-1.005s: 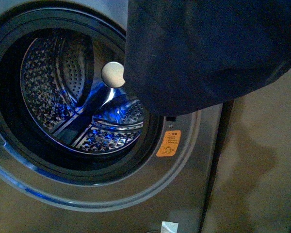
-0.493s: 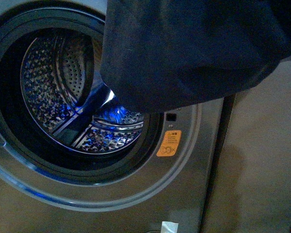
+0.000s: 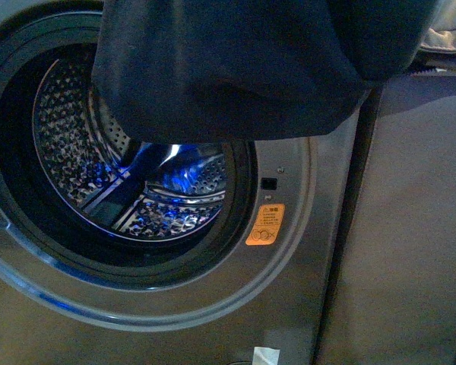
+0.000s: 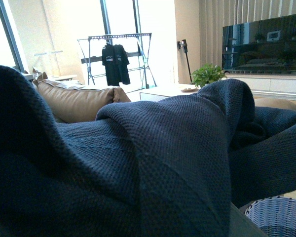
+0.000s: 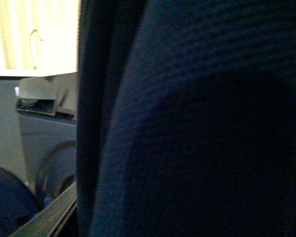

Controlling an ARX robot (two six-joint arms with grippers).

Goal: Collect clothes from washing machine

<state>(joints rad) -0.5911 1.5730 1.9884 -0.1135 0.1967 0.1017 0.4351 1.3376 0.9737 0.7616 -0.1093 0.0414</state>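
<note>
The clothes (image 3: 235,68), dark navy fabric, hang across the top of the front view, in front of the upper part of the washing machine's (image 3: 289,319) open porthole. The perforated steel drum (image 3: 83,152) shows below them, lit blue, with no garment visible in the seen part. An orange sticker (image 3: 264,224) sits right of the opening. In the left wrist view the navy knit fabric (image 4: 153,163) fills the lower part of the frame and hides the gripper. In the right wrist view the same dark fabric (image 5: 197,128) covers the gripper. Both grippers are shut on the clothes; their fingers are hidden.
A woven basket (image 4: 278,217) shows at the left wrist view's corner. A beige sofa (image 4: 74,98), a drying rack (image 4: 116,59) and a television (image 4: 264,44) stand behind. A beige wall panel (image 3: 410,251) is right of the machine.
The hanging clothes have moved left and upward across the front view, now covering the top of the porthole. The white round object seen a second ago is hidden behind them.
</note>
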